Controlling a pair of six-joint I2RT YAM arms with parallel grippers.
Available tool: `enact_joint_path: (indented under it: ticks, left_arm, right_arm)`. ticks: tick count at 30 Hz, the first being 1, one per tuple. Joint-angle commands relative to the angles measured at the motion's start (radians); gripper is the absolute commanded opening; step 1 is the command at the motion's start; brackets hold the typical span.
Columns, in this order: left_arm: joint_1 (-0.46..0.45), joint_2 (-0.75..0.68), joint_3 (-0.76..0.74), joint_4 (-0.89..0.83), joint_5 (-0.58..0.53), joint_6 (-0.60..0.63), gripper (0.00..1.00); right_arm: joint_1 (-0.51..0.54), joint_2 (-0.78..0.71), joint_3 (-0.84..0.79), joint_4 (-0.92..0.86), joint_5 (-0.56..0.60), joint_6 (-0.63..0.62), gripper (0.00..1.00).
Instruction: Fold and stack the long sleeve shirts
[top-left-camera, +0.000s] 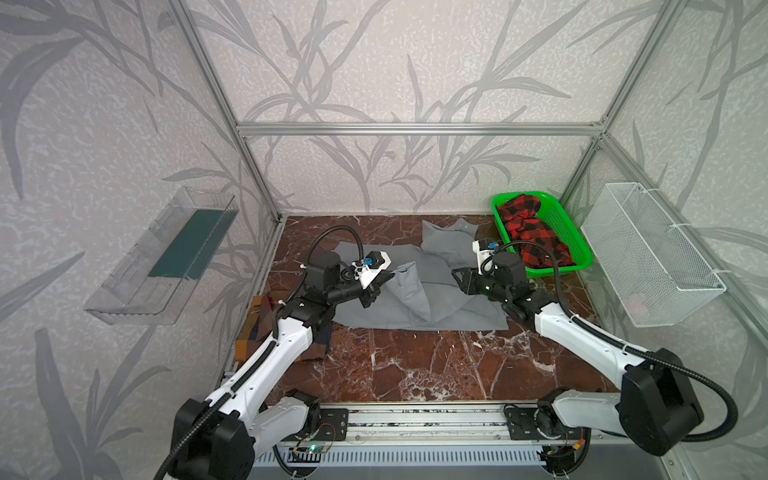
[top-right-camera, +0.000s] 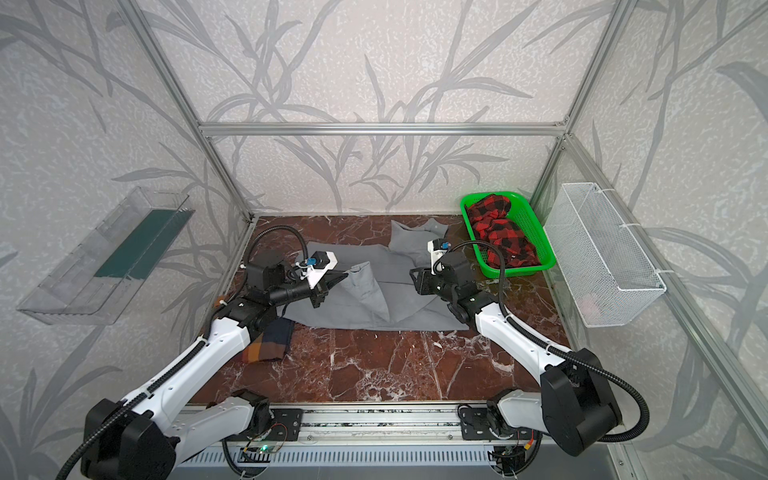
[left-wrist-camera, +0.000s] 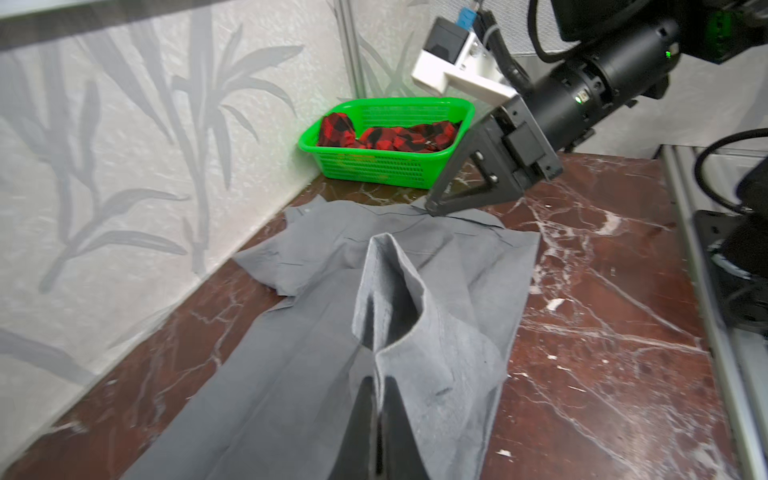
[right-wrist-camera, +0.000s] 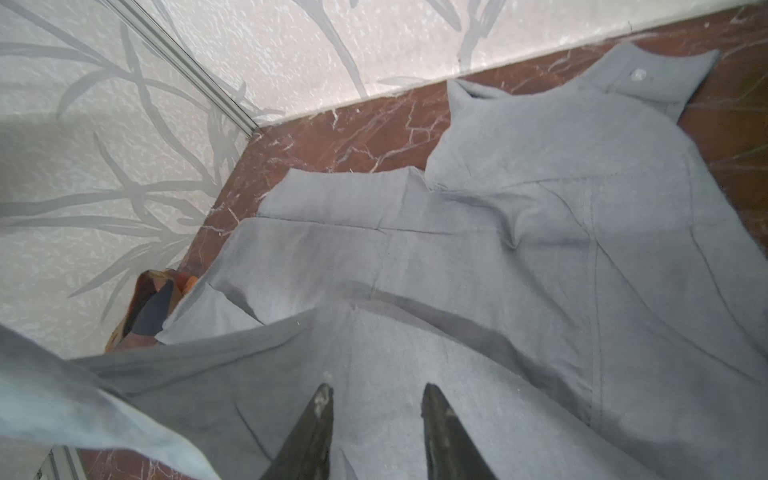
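The grey long sleeve shirt (top-left-camera: 440, 299) (top-right-camera: 399, 307) lies spread across the middle of the marble table, a sleeve toward the back wall. My left gripper (top-left-camera: 390, 275) (top-right-camera: 343, 274) (left-wrist-camera: 379, 380) is shut on a fold of the grey cloth and holds it up in a peak above the rest of the shirt (left-wrist-camera: 291, 374). My right gripper (top-left-camera: 455, 272) (top-right-camera: 412, 272) (right-wrist-camera: 376, 390) is open over the shirt's right side (right-wrist-camera: 498, 249), tips well above the cloth and nothing pinched. The colour-block check shirt (top-left-camera: 253, 328) (top-right-camera: 266, 345) (right-wrist-camera: 153, 307) lies folded at front left, partly under my left arm.
A green basket (top-left-camera: 557, 224) (top-right-camera: 528, 224) (left-wrist-camera: 374, 166) with red-and-black plaid cloth stands at the back right corner. A white wire basket (top-left-camera: 648, 249) hangs on the right wall and a clear plastic bin (top-left-camera: 166, 253) on the left wall.
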Motion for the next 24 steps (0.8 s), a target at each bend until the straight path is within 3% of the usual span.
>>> enact_joint_path:
  ticks: [1, 9, 24]
  left_arm:
    - [0.022, -0.032, -0.029, 0.187, -0.097, 0.034, 0.0]
    - [0.063, 0.011, -0.029, 0.154, -0.108, 0.137, 0.0]
    - [0.135, 0.038, -0.053, 0.231, -0.123, 0.099, 0.0]
  right_arm:
    - [0.0, 0.015, -0.015, 0.048, 0.019, 0.012, 0.37]
    - [0.0, 0.043, -0.019, 0.009, 0.108, -0.013, 0.36]
    - [0.002, 0.128, -0.026, -0.002, 0.112, -0.029, 0.34]
